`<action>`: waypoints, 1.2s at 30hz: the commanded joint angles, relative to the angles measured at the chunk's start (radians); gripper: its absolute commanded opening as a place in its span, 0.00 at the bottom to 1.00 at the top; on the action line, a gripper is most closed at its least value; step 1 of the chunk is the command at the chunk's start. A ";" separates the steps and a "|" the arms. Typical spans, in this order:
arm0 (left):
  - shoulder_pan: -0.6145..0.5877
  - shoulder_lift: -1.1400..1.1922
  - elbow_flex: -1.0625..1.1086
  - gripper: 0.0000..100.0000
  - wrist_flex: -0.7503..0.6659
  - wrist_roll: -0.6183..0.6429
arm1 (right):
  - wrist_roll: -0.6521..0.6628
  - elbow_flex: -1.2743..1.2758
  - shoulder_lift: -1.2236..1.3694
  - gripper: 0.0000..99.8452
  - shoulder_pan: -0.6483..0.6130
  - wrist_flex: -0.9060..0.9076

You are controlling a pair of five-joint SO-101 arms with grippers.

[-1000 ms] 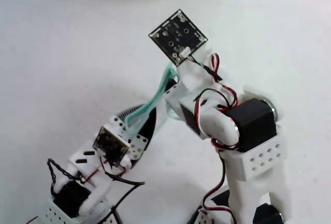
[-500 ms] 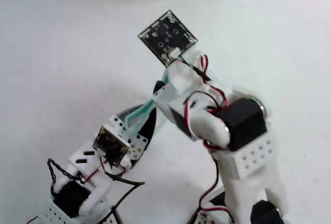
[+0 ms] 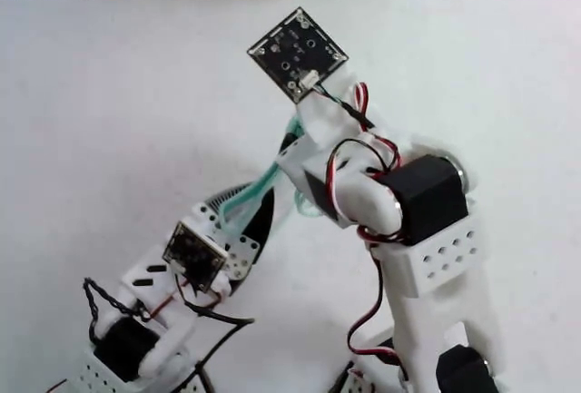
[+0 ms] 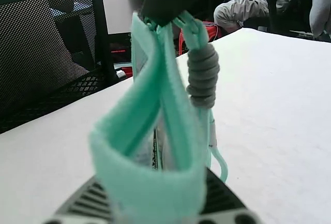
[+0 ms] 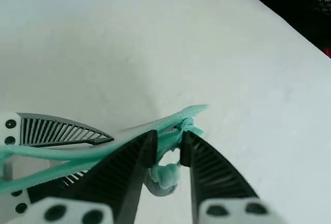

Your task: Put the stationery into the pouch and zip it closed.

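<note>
- 2 white robot arms hold 1 mint green soft pouch (image 3: 263, 184) up between them, over the flat white table (image 3: 109, 93).
- The left gripper (image 3: 238, 211) is pressed shut on 1 end of the pouch (image 4: 155, 146). Its grey ridged finger sits on one side and its black finger on the other.
- The right gripper (image 5: 168, 136) is at the other end. Its 2 dark ridged fingers (image 5: 129, 167) pinch the top zip edge of the pouch (image 5: 173, 121).
- 1 grey knotted cord (image 4: 202, 76) hangs from the zip, just under those fingers (image 5: 163, 180).
- Near the left gripper, the 2 green sides of the pouch stand apart, so the zip is open there.
- Something pale sits in the gap, but I cannot tell what it is.
- 1 black mesh chair (image 4: 46, 53) stands behind the table.
</note>
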 commanded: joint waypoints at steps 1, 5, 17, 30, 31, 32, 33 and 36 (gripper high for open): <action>-0.013 0.004 0.003 0.02 -0.006 -0.017 | 0.051 -0.008 0.007 0.02 0.005 -0.002; -0.013 0.004 0.003 0.02 -0.006 -0.017 | 0.075 -0.015 -0.010 0.02 -0.027 -0.002; -0.091 0.005 0.025 0.02 -0.075 -0.011 | 0.086 0.120 -0.047 0.02 -0.412 0.021; -0.091 0.005 0.049 0.02 -0.106 -0.011 | 0.078 -0.153 -0.081 0.16 -0.067 0.015; -0.091 0.005 0.049 0.02 -0.106 -0.011 | 0.060 -0.152 -0.081 0.21 -0.054 0.016; -0.091 0.005 0.049 0.02 -0.106 -0.011 | 0.032 -0.143 -0.081 0.24 -0.045 0.015; -0.091 0.005 0.049 0.02 -0.106 -0.011 | 0.017 -0.127 -0.081 0.24 -0.045 0.012; -0.091 0.005 0.049 0.02 -0.106 -0.011 | 0.018 -0.069 -0.062 0.24 -0.081 0.010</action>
